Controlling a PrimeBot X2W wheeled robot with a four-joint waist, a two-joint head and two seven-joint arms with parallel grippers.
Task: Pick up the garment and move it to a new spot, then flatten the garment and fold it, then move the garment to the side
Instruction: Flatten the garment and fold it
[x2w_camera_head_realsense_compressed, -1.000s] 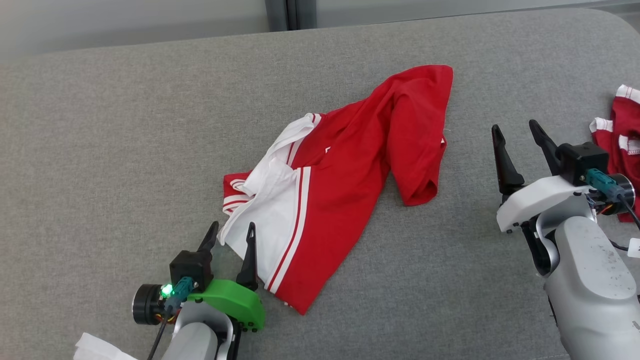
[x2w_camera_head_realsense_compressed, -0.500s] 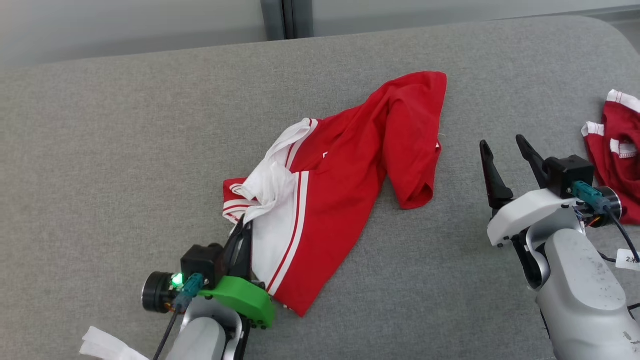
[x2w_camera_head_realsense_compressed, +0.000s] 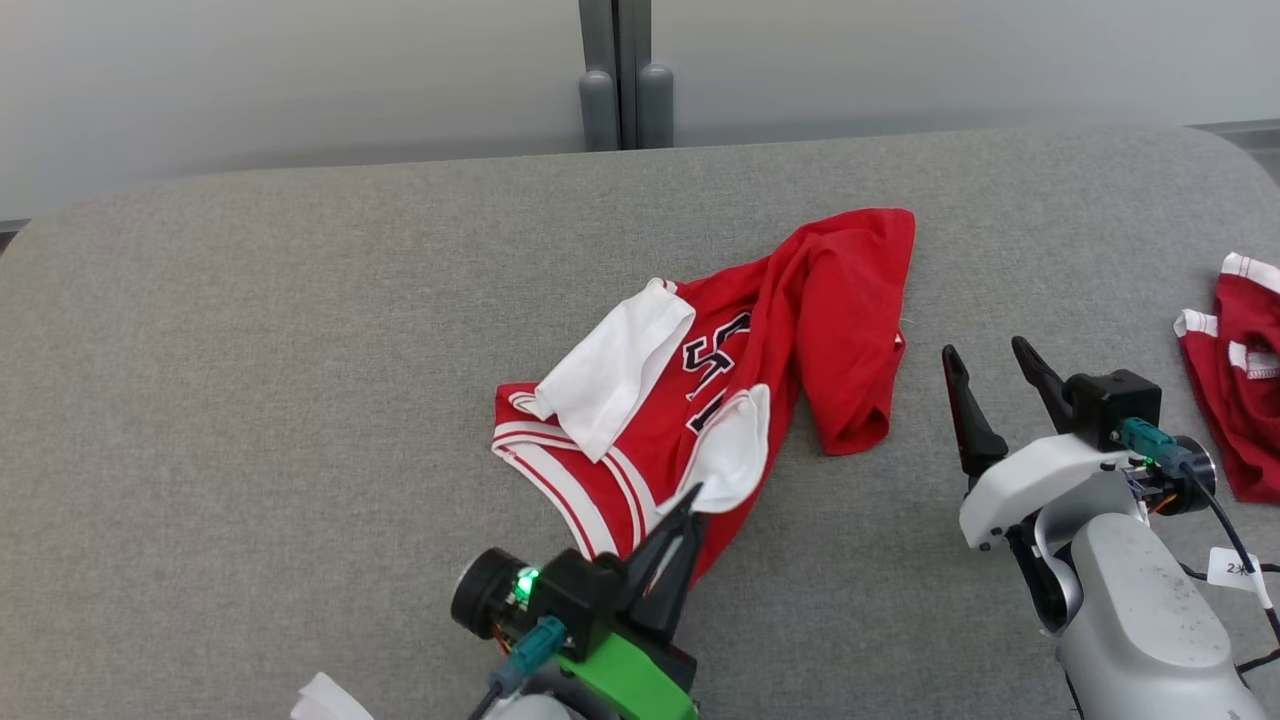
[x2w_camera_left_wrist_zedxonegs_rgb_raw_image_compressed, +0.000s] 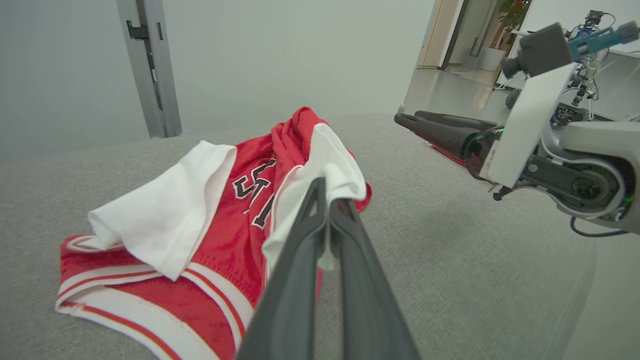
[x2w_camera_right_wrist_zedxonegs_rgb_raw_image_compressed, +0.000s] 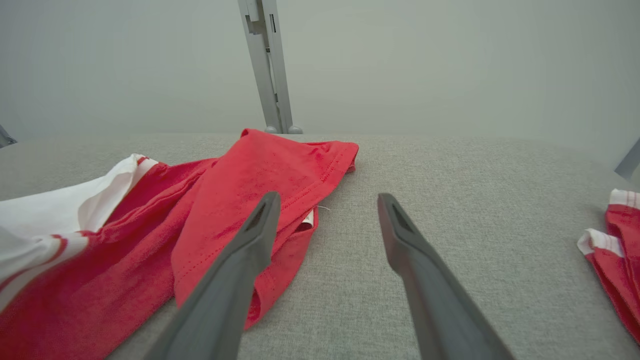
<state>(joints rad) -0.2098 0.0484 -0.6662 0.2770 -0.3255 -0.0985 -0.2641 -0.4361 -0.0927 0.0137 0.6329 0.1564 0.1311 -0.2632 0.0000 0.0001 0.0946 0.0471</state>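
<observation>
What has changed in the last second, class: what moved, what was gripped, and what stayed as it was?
The left claw shut on the white sleeve of the garment and drew it towards the robot's right, turning it over the red body so black lettering now shows. The head camera also tilted. The right claw stayed open, off the garment; the smaller red cloth stayed put.

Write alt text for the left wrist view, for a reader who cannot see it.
The left gripper is shut on a white sleeve of the red jersey, which lies crumpled on a grey padded surface. The right gripper shows at the view's right.
</observation>
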